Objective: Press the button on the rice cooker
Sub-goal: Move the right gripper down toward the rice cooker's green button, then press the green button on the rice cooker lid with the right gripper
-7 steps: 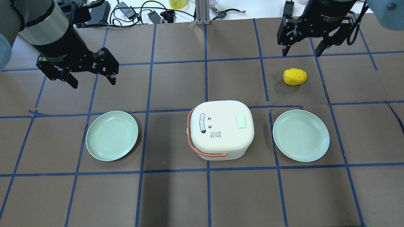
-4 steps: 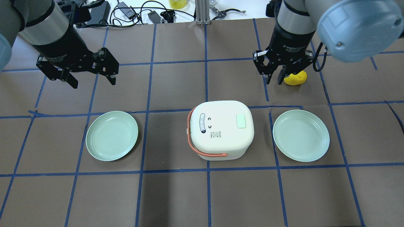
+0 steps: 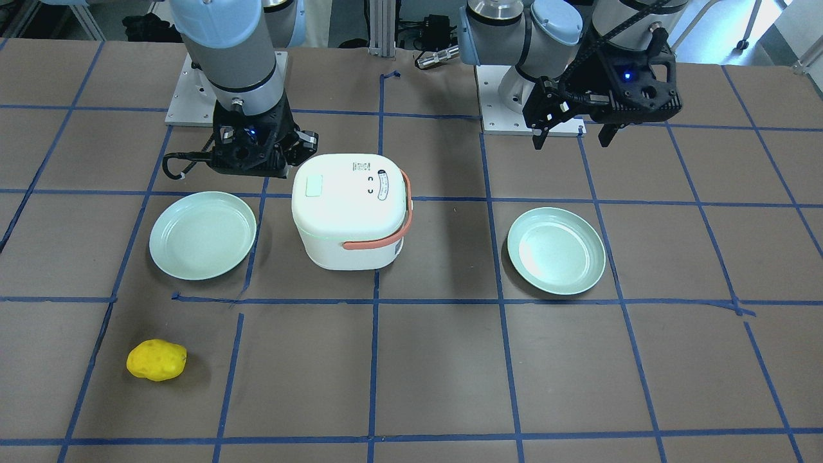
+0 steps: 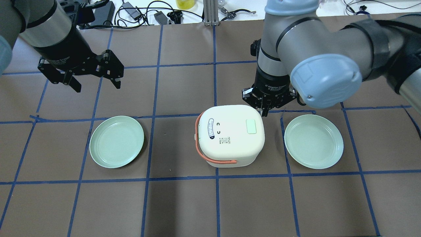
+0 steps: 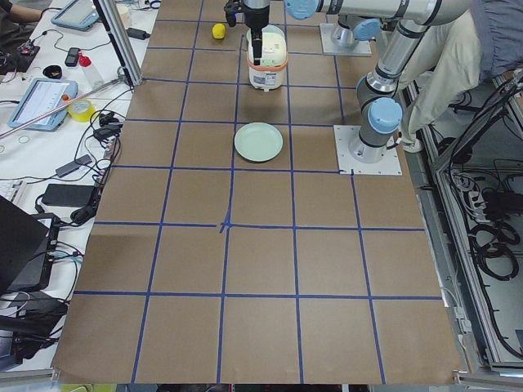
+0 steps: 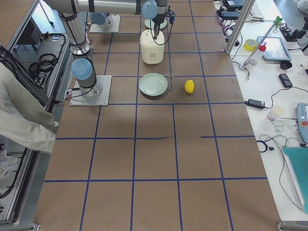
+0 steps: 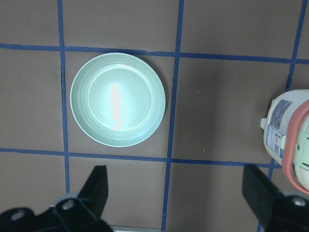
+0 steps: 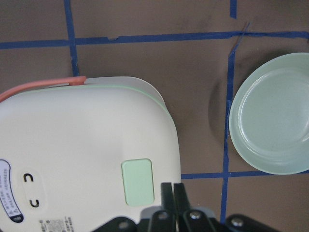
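Observation:
The white rice cooker (image 4: 227, 141) with an orange handle stands mid-table. Its pale green button (image 4: 251, 126) sits on the lid's right side and also shows in the right wrist view (image 8: 138, 181). My right gripper (image 4: 264, 111) is shut and empty, its fingers (image 8: 172, 193) pressed together. It hangs at the lid's far right corner, a short way from the button and not on it. My left gripper (image 4: 97, 86) is open and empty, high over the table's far left, away from the cooker.
One pale green plate (image 4: 116, 141) lies left of the cooker and another (image 4: 313, 141) lies right of it. A yellow lumpy object (image 3: 156, 361) lies beyond the right plate; my right arm hides it in the overhead view. Cables (image 4: 138, 13) lie along the far edge.
My right arm has swept from the far right corner in to the cooker's far right corner, and its gripper has shut. It now covers the yellow object. The left arm has not moved.

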You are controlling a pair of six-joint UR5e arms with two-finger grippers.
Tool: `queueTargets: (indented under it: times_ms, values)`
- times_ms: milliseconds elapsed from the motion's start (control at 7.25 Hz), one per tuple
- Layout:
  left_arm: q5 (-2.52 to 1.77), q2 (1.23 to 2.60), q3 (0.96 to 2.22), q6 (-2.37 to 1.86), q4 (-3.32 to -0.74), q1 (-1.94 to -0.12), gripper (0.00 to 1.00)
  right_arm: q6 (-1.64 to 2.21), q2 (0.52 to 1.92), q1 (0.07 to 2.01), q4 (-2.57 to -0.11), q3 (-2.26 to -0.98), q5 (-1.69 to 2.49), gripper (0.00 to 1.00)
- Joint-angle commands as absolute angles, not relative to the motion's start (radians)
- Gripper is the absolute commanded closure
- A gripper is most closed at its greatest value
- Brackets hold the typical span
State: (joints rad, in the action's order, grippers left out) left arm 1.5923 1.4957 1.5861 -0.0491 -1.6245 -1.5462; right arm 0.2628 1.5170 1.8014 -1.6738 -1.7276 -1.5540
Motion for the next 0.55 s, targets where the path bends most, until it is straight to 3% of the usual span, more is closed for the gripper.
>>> queueTargets:
  times_ms: [0,414]
  values:
    - [1.592,1.496,1.586,-0.049,-1.624,-1.546,0.0,0.279,1.513,1.836,-1.757,-1.801,-1.536,0.87]
    - [1.592,1.496,1.586,-0.049,-1.624,-1.546,0.0,0.272,1.511,1.839,-1.816,-1.841,-1.503,0.86]
